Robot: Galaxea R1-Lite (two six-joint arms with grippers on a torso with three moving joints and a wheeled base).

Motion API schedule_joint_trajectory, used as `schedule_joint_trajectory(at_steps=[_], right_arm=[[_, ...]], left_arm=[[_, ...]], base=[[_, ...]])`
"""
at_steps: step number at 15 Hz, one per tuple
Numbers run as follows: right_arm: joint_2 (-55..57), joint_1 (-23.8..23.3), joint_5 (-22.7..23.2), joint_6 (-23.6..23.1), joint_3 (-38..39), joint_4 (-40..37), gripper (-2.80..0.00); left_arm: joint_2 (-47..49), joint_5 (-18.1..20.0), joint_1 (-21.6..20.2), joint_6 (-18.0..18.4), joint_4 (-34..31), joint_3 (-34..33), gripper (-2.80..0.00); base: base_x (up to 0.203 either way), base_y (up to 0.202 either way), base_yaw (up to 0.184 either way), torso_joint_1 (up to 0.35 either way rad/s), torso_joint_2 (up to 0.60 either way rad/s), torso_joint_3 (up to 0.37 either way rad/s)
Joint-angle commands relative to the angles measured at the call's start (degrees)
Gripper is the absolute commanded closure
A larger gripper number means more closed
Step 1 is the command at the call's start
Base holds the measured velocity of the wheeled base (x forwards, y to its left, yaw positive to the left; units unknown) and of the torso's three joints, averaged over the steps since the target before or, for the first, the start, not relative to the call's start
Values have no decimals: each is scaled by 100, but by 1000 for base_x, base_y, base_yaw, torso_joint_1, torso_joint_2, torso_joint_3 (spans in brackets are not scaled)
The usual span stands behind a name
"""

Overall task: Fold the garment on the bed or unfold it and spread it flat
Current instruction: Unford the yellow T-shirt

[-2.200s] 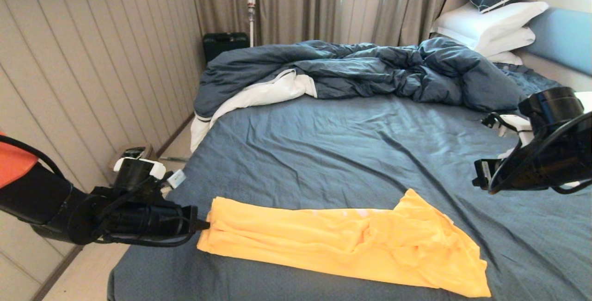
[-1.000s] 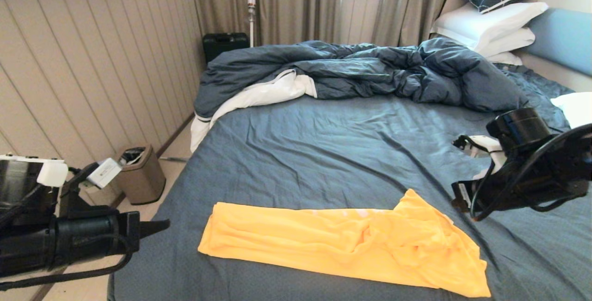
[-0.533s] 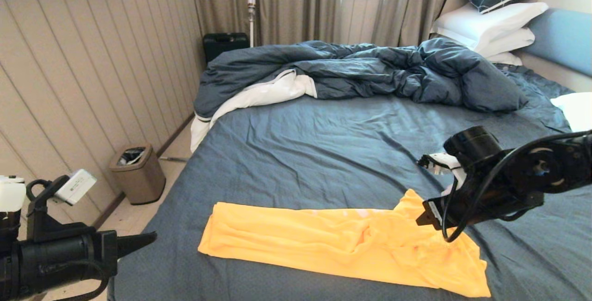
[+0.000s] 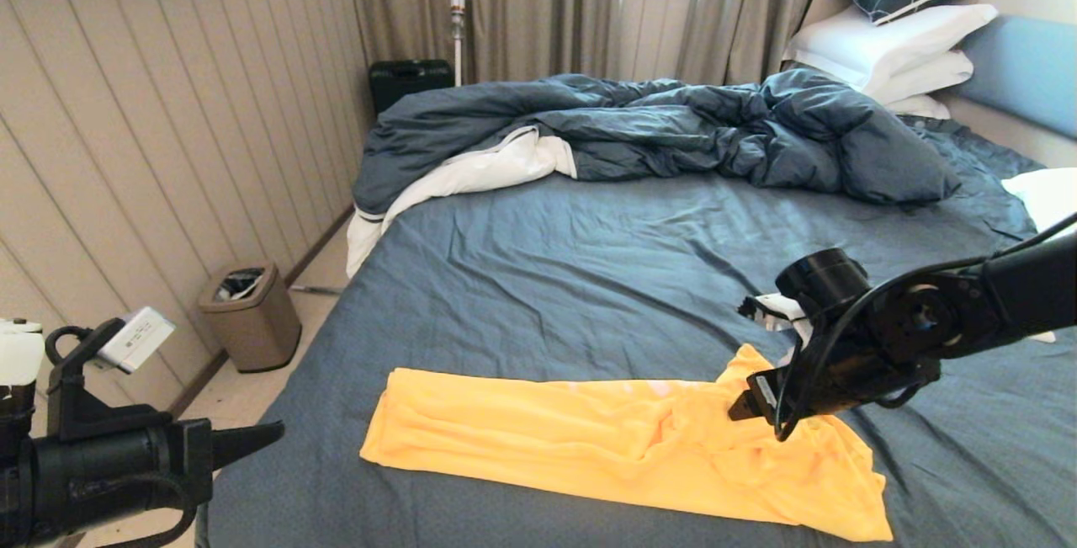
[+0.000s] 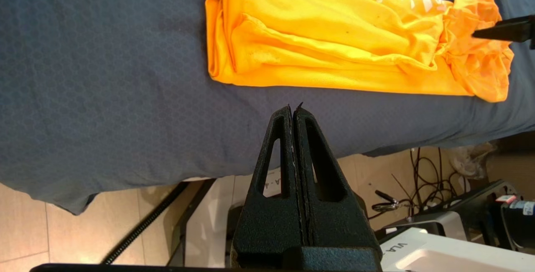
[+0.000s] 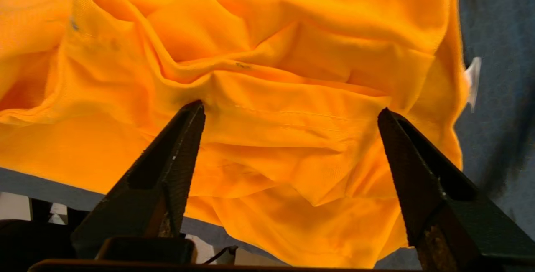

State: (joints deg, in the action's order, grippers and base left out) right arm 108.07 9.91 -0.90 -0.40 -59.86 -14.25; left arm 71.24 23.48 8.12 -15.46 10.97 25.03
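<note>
Since a second ago the right gripper [image 4: 740, 407] has swung down from the right, jaws now spread over the bunched right end of the garment [image 4: 589, 438] lying low-centre on the bed [image 4: 589, 279], ready to pinch; the left gripper [image 4: 273, 434], pressed together, has backed off lower left.

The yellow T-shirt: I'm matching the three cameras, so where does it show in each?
Head view: yellow T-shirt lies as a long strip across the bed's near edge.
Left wrist view: it lies beyond the shut left gripper.
Right wrist view: it fills the picture, between the right gripper's open jaws.
Shared landmark: its bunched end under the right gripper.
</note>
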Motion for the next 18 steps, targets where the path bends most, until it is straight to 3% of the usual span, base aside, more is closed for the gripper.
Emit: schedule_joint_trajectory(at_steps=[1,2,3,14,18], right_arm=[[174,2,2,5,14,-1,-280],[209,2,-6,-3,31,-3,-280],[214,2,-6,-4,53,-7,0],[-32,-7,-42,5,-332,-25,0],[131,1,-53,238,-1033,-36,0]], left_arm=[[56,16,-3,-10,10,-15,0],[56,16,-3,-10,10,-15,0],[56,16,-3,-10,10,-15,0],[180,34,-3,-27,10,64,0],[188,52,-3,-27,19,64,0]], base=[[0,0,0,0,0,0],[0,0,0,0,0,0],[0,0,0,0,0,0],[0,0,0,0,0,0],[0,0,0,0,0,0]])
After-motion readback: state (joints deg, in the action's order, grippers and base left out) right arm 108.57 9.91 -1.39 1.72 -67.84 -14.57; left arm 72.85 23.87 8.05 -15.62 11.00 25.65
